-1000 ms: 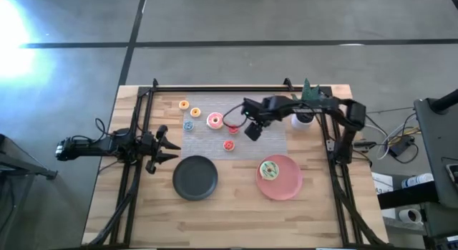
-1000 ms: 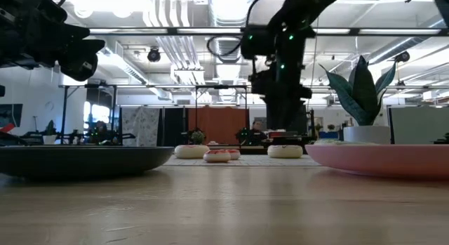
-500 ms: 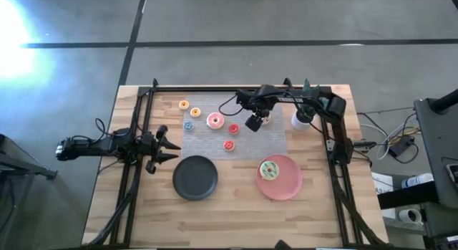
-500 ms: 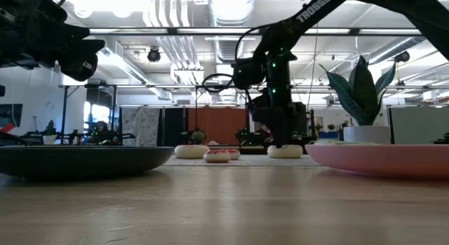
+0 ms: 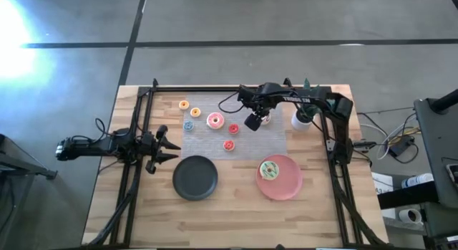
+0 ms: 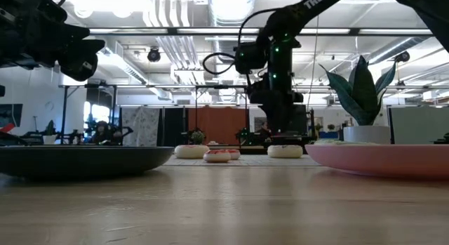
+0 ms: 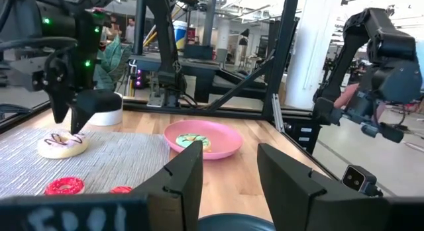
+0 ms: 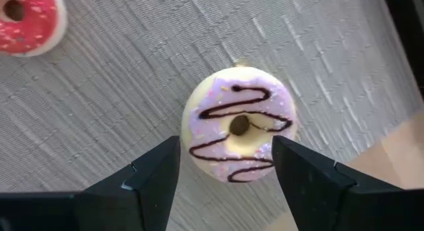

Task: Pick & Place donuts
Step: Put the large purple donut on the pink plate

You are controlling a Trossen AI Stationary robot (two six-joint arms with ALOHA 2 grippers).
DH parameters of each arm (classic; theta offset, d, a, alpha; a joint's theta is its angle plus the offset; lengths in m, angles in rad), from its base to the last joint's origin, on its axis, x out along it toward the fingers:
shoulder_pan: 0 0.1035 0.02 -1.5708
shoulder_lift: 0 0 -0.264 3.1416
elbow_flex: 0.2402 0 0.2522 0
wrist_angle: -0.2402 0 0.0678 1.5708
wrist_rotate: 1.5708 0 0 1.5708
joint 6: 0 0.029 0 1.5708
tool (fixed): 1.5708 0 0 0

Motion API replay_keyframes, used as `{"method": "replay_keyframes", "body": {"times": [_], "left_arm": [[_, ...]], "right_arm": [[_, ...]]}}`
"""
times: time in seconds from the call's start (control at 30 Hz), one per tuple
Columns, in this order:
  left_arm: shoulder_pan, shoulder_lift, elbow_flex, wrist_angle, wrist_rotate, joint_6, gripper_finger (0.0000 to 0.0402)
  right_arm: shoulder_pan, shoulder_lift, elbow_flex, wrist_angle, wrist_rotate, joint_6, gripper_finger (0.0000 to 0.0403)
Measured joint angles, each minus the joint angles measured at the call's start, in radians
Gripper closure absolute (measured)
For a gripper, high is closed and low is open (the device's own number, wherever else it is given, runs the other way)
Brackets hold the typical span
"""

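A: Two fingers of the right gripper (image 8: pixel 225 181) are spread wide, hanging just over the striped donut (image 8: pixel 238 124), one on each side, nothing held yet.

B: Where does it lie?

A: On the grey mat (image 5: pixel 236 135), toward its 1 o'clock corner in the high view, flat, hole up. The left gripper (image 5: pixel 166 145) waits at the table's 9 o'clock edge, parted and empty.

B: How will it handle?

A: Judging by looks: a small, light, stiff toy ring with a smooth glaze, so it may slip. I would pinch across the outer rim at its widest, fingers low against the mat.

B: Anything in the way?

A: The pink donut (image 5: pixel 215 121) and a small red one (image 5: pixel 233 128) lie toward 9 o'clock of it, near but apart. A white cup (image 5: pixel 301 120) stands at 3 o'clock, off the mat. The pink plate (image 5: pixel 290 185), already carrying a sprinkled donut (image 5: pixel 269 170), sits toward 6 o'clock; the black plate (image 5: pixel 195 178) at 7 o'clock.
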Motion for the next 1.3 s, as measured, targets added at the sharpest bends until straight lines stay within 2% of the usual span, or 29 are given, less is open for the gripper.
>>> {"method": "replay_keyframes", "body": {"times": [0.17, 0.4, 0.53, 0.7, 0.83, 1.07, 1.3], "left_arm": [[0.000, 0.000, 0.000, 0.000, 0.000, 0.000, 0.0283], [0.000, 0.000, 0.000, 0.000, 0.000, 0.000, 0.0283], [0.000, 0.000, 0.000, 0.000, 0.000, 0.000, 0.0283], [0.000, 0.000, 0.000, 0.000, 0.000, 0.000, 0.0283], [0.000, 0.000, 0.000, 0.000, 0.000, 0.000, 0.0283], [0.000, 0.000, 0.000, 0.000, 0.000, 0.000, 0.0283], [0.000, 0.000, 0.000, 0.000, 0.000, 0.000, 0.0283]], "right_arm": [[-0.004, 0.051, -0.005, 0.008, -0.064, 0.003, 0.0172], [-0.004, 0.100, -0.005, -0.017, 0.037, 0.001, 0.0172], [-0.008, 0.098, -0.005, -0.011, 0.035, -0.021, 0.0172], [-0.018, 0.121, -0.005, 0.009, -0.020, -0.078, 0.0180], [-0.018, 0.129, -0.005, -0.004, -0.057, -0.095, 0.0222], [-0.012, 0.102, -0.003, -0.004, -0.086, -0.127, 0.0370], [0.043, -0.042, -0.001, -0.072, -0.072, -0.003, 0.0388]]}}
